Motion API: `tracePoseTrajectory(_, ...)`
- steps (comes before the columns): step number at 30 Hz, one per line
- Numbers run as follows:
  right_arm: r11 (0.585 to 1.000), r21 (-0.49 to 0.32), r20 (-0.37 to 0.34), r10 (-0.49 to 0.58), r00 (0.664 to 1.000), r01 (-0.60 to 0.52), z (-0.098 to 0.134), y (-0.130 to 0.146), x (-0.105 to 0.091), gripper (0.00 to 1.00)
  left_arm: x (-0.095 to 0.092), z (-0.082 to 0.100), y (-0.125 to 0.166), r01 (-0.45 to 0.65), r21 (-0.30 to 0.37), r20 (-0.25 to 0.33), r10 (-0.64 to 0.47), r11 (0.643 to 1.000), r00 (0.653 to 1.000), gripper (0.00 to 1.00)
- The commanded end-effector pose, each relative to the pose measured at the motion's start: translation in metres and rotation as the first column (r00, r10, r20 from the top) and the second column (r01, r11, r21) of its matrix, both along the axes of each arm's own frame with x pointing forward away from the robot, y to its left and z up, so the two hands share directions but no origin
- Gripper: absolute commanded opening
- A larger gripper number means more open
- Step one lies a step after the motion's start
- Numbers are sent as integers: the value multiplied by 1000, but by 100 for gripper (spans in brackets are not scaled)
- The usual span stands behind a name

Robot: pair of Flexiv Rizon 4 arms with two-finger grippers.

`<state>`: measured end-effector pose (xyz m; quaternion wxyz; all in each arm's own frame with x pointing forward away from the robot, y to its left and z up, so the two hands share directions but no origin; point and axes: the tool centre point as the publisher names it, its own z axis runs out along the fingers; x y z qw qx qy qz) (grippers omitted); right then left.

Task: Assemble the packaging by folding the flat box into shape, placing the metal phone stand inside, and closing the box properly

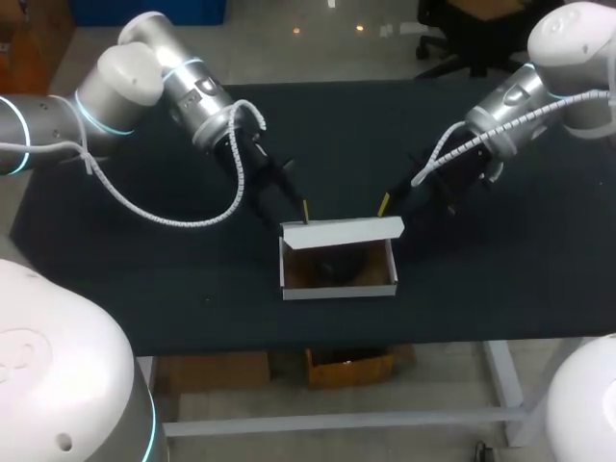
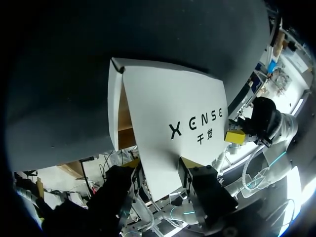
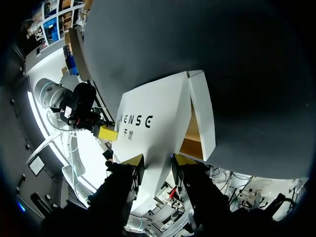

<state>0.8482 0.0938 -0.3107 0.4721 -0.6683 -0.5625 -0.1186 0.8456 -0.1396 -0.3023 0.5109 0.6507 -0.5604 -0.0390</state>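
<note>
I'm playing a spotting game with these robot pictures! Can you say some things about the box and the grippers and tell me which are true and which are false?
1. The lid of the box stands up, open. True.
2. The box is red all over. False: it is white outside and brown inside.
3. The left gripper and the right gripper are both behind the box, one near each end of the lid. True.
4. There is nothing in the box. False: a dark thing lies inside, probably the phone stand.
5. The box is sitting on a dark table. True.
</note>
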Motion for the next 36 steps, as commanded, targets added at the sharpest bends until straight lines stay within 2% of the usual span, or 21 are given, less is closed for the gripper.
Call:
tracePoseTrajectory(1,1000,8,-5,5,1000,-5,0,5,3,34,5,0,-8,13,3,-8,-13,1000,1000,45)
tracePoseTrajectory(13,1000,1,-2,-4,1000,4,-11,12,0,33,6,-2,-10,15,5,-8,-15,1000,1000,44)
tracePoseTrajectory(25,1000,-8,14,-6,1000,6,-11,12,0,33,6,-6,-12,18,7,-5,-18,1000,1000,44)
tracePoseTrajectory(36,1000,-8,23,-8,1000,8,-8,13,1,33,10,1,-12,18,6,7,-18,1000,1000,44)
